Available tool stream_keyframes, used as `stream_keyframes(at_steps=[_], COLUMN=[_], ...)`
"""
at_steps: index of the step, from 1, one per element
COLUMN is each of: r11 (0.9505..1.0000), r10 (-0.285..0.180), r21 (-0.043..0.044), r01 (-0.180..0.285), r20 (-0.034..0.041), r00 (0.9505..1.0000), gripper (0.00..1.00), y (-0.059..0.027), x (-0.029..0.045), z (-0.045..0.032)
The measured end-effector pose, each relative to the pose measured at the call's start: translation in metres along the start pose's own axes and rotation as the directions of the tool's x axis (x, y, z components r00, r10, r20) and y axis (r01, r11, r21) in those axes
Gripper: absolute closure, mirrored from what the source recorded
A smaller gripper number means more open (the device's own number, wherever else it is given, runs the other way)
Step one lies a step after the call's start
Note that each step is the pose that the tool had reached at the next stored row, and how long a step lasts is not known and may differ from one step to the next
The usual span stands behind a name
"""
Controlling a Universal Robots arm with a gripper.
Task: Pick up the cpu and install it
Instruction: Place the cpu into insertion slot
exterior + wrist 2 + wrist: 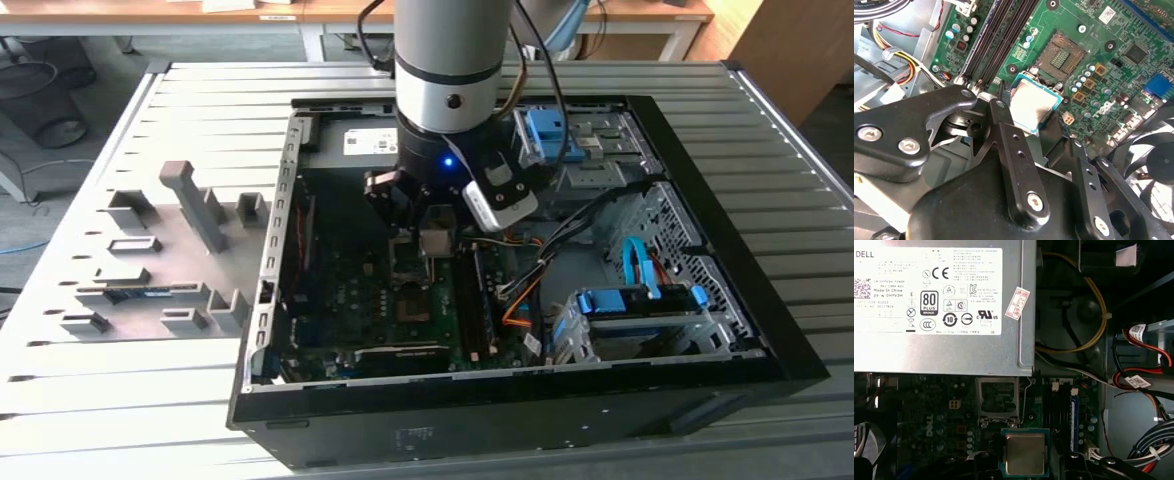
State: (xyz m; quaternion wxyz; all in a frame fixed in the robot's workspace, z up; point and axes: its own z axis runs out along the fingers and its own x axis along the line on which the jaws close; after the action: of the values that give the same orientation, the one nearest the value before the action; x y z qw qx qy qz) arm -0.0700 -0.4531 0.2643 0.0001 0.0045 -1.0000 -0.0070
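Gripper (pixel 1035 117) pinching cpu (pixel 1035 101) by two opposite edges, we see it hanging above motherboard (pixel 1114 30) inside case (pixel 534 425), just beside bare socket (pixel 1060 56), not seated yet; psu (pixel 954 350) sits right next to socket in first wrist view

One open computer case (pixel 467 435) on the bench (pixel 187 100) — inside it one green circuit board (pixel 1114 75), one empty socket (pixel 1060 56), one grey power-supply box (pixel 954 350), two blue drive holders (pixel 547 130) and one fan (pixel 1159 165). One square silvery chip (pixel 1025 454). One grey tray (pixel 174 230) by the bench's edge at the exterior view's left — one memory stick (pixel 134 293) in it.
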Motion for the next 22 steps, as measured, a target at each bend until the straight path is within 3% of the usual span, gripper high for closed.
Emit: stream_keyframes(at_steps=[10,12,14,15,22], r11=[1.0,0.9998,0.9991,0.9989,0.9989], r10=[0.0,0.0,0.0,0.0,0.0], r21=[0.0055,0.0198,0.0424,0.0465,0.0471], r01=[0.0,0.0,0.0,0.0,0.0], r20=[0.0001,-0.0001,-0.0004,-0.0004,-0.0005], r00=[1.0,1.0,1.0,1.0,1.0], gripper=[0.53,0.53,0.53,0.53,0.53], y=[-0.0002,-0.0002,-0.0003,-0.0004,-0.0106], x=[0.0,0.0003,0.0009,0.0014,0.0107], z=[0.016,0.0169,0.0173,0.0183,0.0298])
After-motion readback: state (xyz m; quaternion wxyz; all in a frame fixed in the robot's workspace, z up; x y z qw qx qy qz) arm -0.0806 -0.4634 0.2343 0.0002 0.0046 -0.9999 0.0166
